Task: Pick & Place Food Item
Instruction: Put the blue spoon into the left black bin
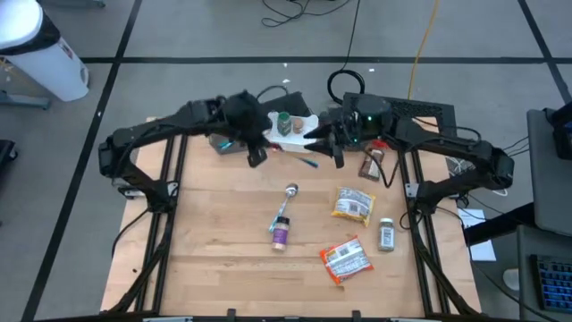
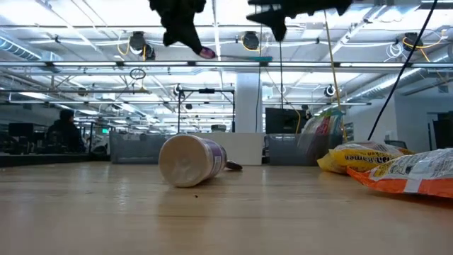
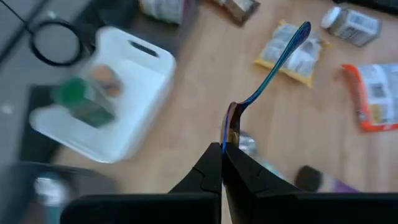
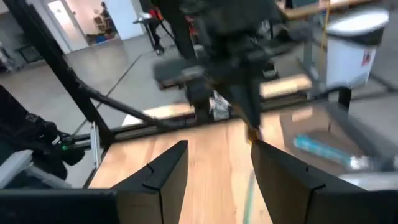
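My left gripper (image 1: 257,154) hangs high over the table's far middle, shut on a thin blue-iridescent spoon (image 3: 273,62). My right gripper (image 1: 332,152) hovers open just to its right, with nothing between its fingers (image 4: 171,171). The spoon's teal end (image 1: 310,163) reaches toward the right gripper. On the table lie a yellow noodle packet (image 1: 353,204), an orange packet (image 1: 346,259), a small spice jar (image 1: 386,234) and a purple jar (image 1: 281,233) on its side. A white bin (image 3: 124,118) with a green-capped jar (image 3: 81,99) stands at the far edge. My left gripper pinches one end of the spoon (image 3: 232,127) between its two shut fingertips. The fingers slant downward and the spoon runs on past them, roughly along their line. The spoon is lifted clear, high above the table, its broad end (image 3: 303,30) nearest the fingers.
A brown bottle (image 1: 373,163) lies near the right arm. A metal scoop-like piece (image 1: 290,191) rests beside the purple jar. The near edge of the wooden table (image 1: 223,268) is bare boards. Cables and a keyboard lie beyond the far edge.
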`<move>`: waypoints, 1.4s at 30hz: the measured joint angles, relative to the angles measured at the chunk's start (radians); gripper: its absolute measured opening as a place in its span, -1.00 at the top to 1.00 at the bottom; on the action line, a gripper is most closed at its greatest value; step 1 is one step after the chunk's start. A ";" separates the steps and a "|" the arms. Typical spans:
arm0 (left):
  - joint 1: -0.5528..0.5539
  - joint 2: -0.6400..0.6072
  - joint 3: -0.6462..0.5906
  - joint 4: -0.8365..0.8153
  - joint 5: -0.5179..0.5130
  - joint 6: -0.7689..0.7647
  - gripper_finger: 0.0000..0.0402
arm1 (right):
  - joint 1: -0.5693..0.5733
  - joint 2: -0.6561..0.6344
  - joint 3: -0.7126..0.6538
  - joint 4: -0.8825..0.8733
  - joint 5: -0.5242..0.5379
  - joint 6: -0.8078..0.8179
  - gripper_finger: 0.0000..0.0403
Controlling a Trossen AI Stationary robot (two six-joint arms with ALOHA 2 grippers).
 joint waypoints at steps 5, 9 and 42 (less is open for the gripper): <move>0.027 0.058 0.183 -0.090 -0.030 0.149 0.98 | 0.009 0.038 0.070 -0.029 -0.025 -0.006 0.16; 0.014 0.129 0.318 -0.197 -0.037 0.236 0.99 | -0.008 0.064 0.073 -0.045 -0.022 0.048 0.16; -0.093 0.311 0.556 -0.269 -0.152 0.363 0.98 | -0.017 0.164 0.071 -0.041 0.081 0.083 0.46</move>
